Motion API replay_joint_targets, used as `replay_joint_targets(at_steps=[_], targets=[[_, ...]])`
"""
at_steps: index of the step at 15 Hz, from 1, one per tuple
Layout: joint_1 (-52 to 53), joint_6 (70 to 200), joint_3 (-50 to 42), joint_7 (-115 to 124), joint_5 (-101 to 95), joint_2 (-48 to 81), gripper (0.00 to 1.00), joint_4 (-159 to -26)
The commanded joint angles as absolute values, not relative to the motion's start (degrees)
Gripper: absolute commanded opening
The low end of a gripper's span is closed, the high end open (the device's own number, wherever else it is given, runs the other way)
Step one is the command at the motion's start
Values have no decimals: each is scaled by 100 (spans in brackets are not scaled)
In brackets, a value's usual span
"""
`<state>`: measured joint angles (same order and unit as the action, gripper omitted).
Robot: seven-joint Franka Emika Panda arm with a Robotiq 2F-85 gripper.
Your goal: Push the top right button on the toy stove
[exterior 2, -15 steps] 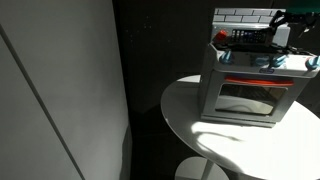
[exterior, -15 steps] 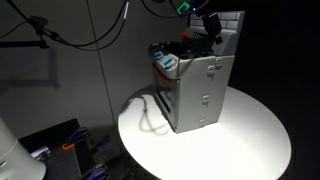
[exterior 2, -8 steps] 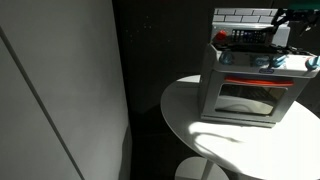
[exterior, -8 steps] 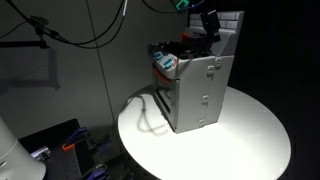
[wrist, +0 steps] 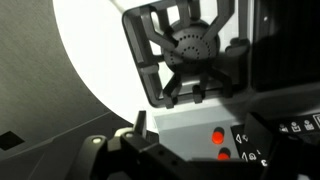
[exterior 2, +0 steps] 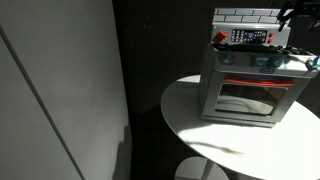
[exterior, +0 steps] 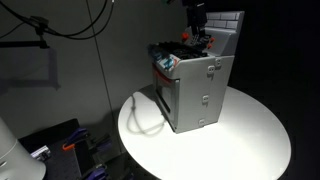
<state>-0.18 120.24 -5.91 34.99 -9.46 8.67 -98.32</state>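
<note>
Hand (exterior: 198, 22) above toy stove (exterior: 200, 92) on round white table (exterior: 250, 132)

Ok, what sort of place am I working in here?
Probably a lab or studio rig rather than a real kitchen. A toy stove sits on a round white table, loose cables hang overhead, and the surroundings are dark and bare.

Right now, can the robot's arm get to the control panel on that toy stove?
Probably yes: its fingers hang just above the toy stove, and nothing visible stands between them and the control panel at the back.
</note>
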Motion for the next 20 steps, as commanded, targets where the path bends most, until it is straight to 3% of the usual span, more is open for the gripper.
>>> replay_joint_targets(at_steps=[1,13,20], targets=[[-85,11595,-489,2865,-633,258,100,-10390],[-143,10085,-339,1902,-381,-1450,100,-11622],[-179,10046,-210,1972,-475,-1558,100,-11762]])
